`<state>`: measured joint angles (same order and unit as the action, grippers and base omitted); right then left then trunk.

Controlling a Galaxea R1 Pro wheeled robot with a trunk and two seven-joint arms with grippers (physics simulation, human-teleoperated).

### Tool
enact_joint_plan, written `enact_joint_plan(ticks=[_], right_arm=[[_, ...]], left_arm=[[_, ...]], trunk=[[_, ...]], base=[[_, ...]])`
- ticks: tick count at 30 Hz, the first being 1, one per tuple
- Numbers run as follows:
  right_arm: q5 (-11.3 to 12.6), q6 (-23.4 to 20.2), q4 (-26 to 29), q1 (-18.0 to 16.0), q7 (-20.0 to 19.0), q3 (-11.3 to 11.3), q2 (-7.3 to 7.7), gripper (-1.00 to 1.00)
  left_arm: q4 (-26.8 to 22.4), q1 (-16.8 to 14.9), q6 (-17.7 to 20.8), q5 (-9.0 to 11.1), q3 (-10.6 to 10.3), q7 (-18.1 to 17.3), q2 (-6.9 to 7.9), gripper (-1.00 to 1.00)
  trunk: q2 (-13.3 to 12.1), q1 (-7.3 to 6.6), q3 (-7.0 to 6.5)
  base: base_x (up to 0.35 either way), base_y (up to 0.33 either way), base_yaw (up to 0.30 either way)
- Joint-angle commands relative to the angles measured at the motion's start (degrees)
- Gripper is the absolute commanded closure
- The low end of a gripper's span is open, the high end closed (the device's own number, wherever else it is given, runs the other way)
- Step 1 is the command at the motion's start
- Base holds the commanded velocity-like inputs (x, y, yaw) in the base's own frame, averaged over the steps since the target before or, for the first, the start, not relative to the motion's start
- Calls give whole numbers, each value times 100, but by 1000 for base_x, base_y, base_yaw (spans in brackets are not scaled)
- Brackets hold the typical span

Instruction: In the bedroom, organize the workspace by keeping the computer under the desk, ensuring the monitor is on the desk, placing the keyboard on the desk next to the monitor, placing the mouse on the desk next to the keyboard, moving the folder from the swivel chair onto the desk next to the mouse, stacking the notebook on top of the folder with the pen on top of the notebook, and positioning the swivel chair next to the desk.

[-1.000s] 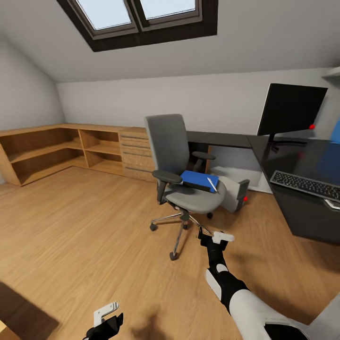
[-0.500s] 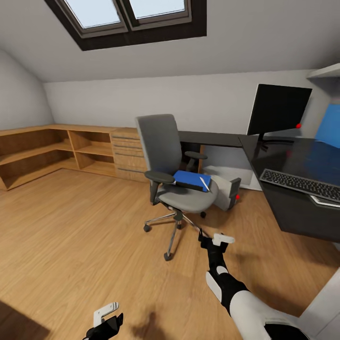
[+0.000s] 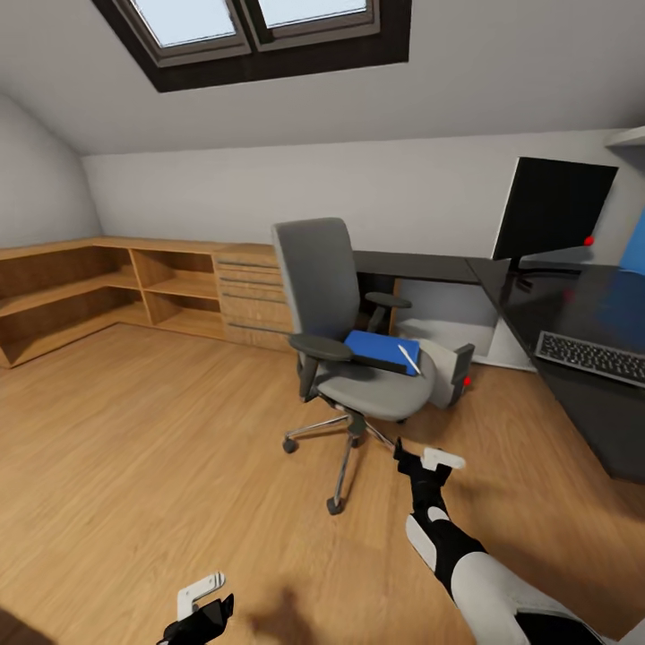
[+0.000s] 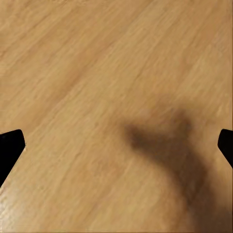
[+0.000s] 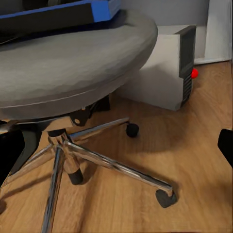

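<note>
The whole head view has slid since half a second ago, so the camera has turned and not the furniture: the swivel chair (image 3: pixel 358 349) now sits a little right of centre, and the keyboard (image 3: pixel 591 356) has drifted toward the 3 o'clock edge with less of it showing; the chair also looks slightly larger, which suggests the base has edged nearer. The folder (image 3: pixel 381 349) lies flat on the seat with the pen (image 3: pixel 409 359) across its near corner; the notebook cannot be told apart from here. The monitor (image 3: pixel 554 210) stands on the bench (image 3: pixel 555 309) at 2 o'clock, and the computer (image 3: pixel 443 372) rests on the floor just behind the chair, beside the bench. The right gripper (image 3: pixel 428 460) hangs low at 5 o'clock of the seat, jaws spread and holding nothing; the left gripper (image 3: pixel 202 602) hangs at 7 o'clock over bare floor, jaws likewise spread. Likely meaning: this is an approach for lifting the folder, not yet within reach.
</note>
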<state>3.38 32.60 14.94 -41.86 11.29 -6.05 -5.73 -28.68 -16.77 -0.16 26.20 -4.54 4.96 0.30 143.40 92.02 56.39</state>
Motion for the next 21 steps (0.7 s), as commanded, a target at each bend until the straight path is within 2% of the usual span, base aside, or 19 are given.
enact_joint_plan(ticks=[1,5,10,21], right_arm=[[105,25,-3,-5,-21,-14,3,-100],[304,28,2,-4,-23,-14,22,-100],[409,70,13,-5,-16,-17,33,-100],[443,96,26,-4,20,-19,28,-100]], left_arm=[[-6,-2,-2,43,-47,48,6,-100],[-6,-2,-2,42,-47,50,6,-100],[-6,-2,-2,42,-47,49,6,-100],[-6,-2,-2,43,-47,51,6,-100]], trunk=[[2,1,6],[2,1,6],[2,1,6],[2,1,6]], base=[[226,227,0],[164,187,0],[63,74,0],[9,11,0]])
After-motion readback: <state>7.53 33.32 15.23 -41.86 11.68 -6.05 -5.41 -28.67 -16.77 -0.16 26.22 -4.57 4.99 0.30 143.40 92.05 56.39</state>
